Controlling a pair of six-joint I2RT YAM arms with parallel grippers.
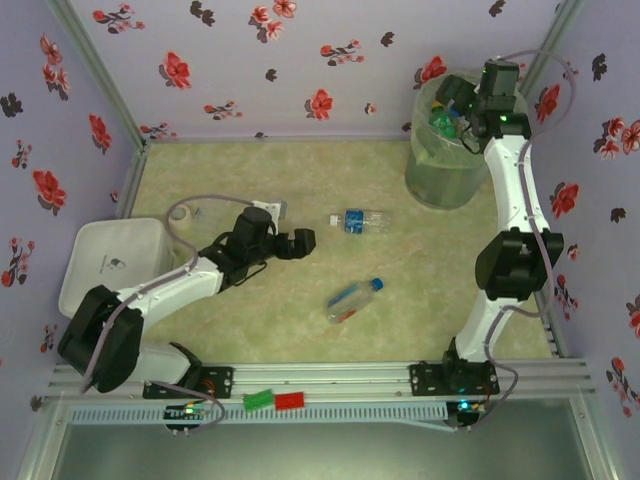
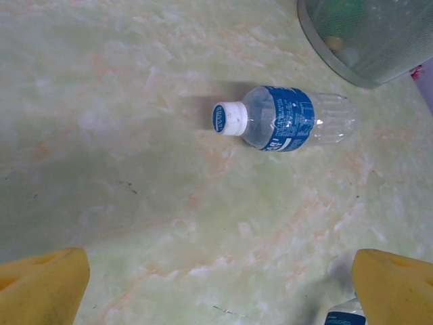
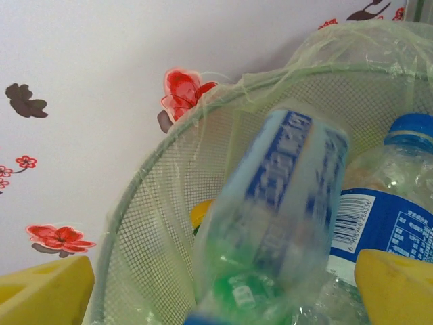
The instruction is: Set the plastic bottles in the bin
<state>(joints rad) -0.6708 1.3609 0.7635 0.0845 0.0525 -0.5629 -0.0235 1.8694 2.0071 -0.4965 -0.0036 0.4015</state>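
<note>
Grey-green mesh bin [image 1: 440, 182], plastic bottles [image 3: 387, 225] piled inside

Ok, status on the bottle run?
Left claw open, low over table. Right claw open above bin, blurred bottle loose between its fingers. Far bottle and near bottle lie on table. Nothing blocking them.

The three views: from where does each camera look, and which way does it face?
Top external: above and behind the arms, looking down on the table; both arms show, left pincer mid-table, right pincer over the bin.
Left wrist: on the left arm, looking down at a blue-label bottle; yellow fingers at the bottom corners.
Right wrist: on the right arm, looking into the bin at a blurred bottle; yellow fingers likewise.
Shared: top external and left wrist both show that blue-label bottle and the bin.
</note>
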